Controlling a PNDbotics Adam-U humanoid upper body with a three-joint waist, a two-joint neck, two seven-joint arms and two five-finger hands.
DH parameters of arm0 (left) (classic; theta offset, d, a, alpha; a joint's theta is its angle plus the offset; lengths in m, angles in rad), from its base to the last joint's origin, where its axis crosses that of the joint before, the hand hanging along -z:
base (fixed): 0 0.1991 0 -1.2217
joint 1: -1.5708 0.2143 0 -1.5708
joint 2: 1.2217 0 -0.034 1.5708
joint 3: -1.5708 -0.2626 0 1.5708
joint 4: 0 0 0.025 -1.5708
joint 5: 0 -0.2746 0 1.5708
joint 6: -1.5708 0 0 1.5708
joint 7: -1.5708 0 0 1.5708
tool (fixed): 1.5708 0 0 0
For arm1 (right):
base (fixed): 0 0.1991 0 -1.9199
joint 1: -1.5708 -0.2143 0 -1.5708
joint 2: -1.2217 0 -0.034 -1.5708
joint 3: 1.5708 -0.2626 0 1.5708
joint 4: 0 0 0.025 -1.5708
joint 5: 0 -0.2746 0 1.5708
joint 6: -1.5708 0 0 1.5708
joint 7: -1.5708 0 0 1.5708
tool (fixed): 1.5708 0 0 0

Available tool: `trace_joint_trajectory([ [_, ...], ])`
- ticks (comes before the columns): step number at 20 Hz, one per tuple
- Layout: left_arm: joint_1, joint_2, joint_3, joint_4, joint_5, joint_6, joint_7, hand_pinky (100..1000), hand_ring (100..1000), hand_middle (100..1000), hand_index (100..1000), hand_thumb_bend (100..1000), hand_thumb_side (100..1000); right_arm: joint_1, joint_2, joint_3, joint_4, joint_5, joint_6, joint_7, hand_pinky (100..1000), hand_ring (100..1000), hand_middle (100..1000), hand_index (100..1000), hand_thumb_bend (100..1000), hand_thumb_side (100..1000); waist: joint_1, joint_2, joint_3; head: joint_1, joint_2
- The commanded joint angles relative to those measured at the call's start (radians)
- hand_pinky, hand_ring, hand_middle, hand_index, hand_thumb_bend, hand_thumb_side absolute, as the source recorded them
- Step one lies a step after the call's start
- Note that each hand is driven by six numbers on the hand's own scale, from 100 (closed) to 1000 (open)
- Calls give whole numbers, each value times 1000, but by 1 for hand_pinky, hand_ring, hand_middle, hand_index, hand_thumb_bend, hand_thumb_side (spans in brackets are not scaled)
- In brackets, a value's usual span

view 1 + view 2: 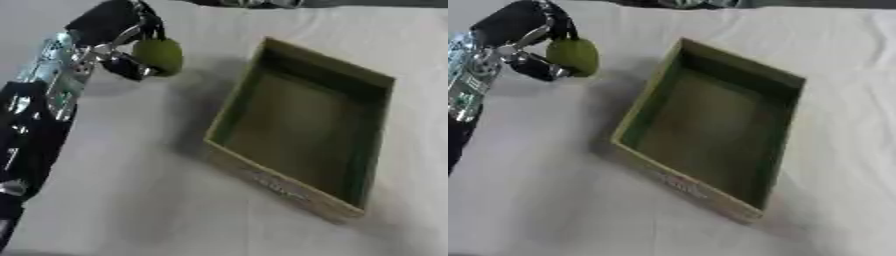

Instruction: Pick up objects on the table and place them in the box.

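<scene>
I am holding a round green fruit [159, 56] in my left hand [122, 47], fingers curling round it, above the white table [131, 200] and just left of the box [262, 172]. The green-lined box is sitting open on the table with nothing inside.

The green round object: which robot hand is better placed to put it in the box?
The left robot hand. It already holds the green round object, just left of the open box. The right robot hand is not in view.
</scene>
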Motion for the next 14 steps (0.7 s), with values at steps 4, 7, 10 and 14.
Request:
trace_joint_trajectory([
  [4,-21,27,-41,-134,68,-31,93,378,431,398,588,430,100,-9,-47,-42,-16,16,-5,-38,826,726,594,748,100,470,2,-32,-5,-6,3],
  [7,-25,27,-64,-187,109,-37,114,368,423,389,577,428,100,-5,-51,-55,-16,24,0,-54,828,728,594,749,100,470,2,-34,-9,-9,3],
  [10,-25,31,-76,-226,145,-31,113,368,423,389,577,428,100,-3,-52,-60,-16,28,8,-64,828,728,594,749,100,470,3,-34,-10,-11,3],
  [14,-54,3,-115,-278,175,-48,126,364,418,382,581,354,100,7,-37,-62,-16,21,35,-73,842,740,592,753,100,470,5,-36,-17,-12,6],
])
